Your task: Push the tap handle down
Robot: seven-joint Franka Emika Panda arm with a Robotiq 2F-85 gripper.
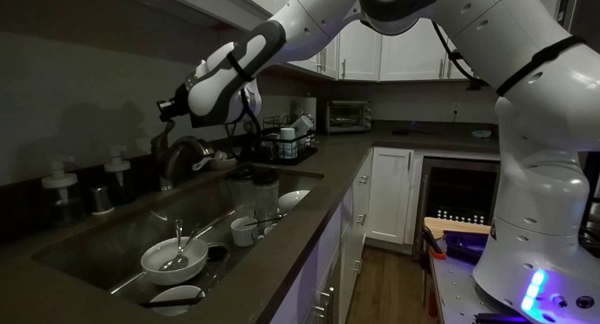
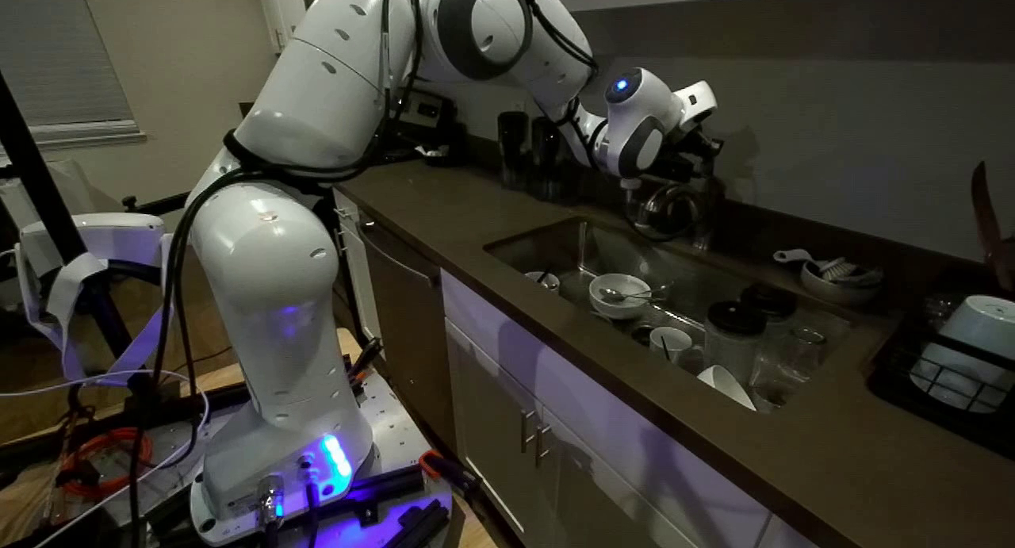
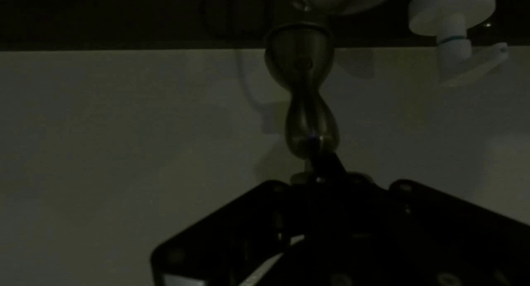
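Note:
The tap handle [image 1: 161,139] is a slim dark-metal lever standing up from the body of the dark arched tap [image 1: 180,157] in an exterior view. Its rounded end [image 3: 312,126] points toward my gripper in the wrist view. My gripper [image 1: 164,109] is just above the top of the handle; it also shows in an exterior view [image 2: 708,147]. In the wrist view the dark fingers [image 3: 325,170] look shut, with their tips overlapping the handle's end. I cannot tell whether they touch it. In an exterior view the arm partly hides the tap [image 2: 674,207].
The sink [image 1: 192,207] below holds a white bowl [image 1: 174,263] with spoons, a mug [image 1: 243,231] and jars [image 1: 266,195]. White-topped soap bottles [image 1: 59,183] stand beside the tap. A dish rack [image 1: 293,148] is farther along the counter. The wall is close behind the tap.

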